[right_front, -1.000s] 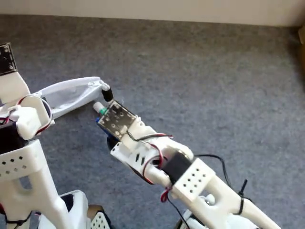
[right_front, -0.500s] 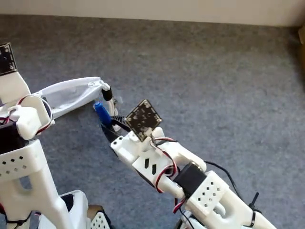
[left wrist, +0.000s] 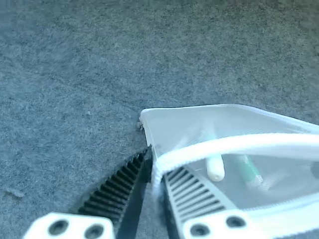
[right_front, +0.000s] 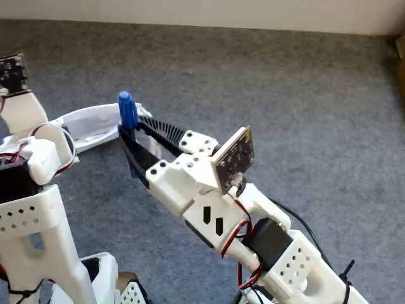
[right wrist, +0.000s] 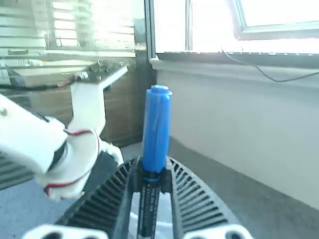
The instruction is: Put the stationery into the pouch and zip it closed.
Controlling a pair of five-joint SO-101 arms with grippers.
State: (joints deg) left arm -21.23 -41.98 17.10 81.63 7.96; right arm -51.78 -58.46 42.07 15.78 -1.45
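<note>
The right gripper (right_front: 131, 130) grasps a blue marker (right_front: 127, 109) between its fingers, cap up and nearly upright. From above, the marker sits at the right end of the white mesh pouch (right_front: 88, 126), which is held above the grey carpet (right_front: 285, 95) at the left of the scene. The left gripper (left wrist: 152, 162) is clenched on the pouch's open rim. Inside the pouch lie a white pen (left wrist: 214, 168) and a green pen (left wrist: 247, 170).
</note>
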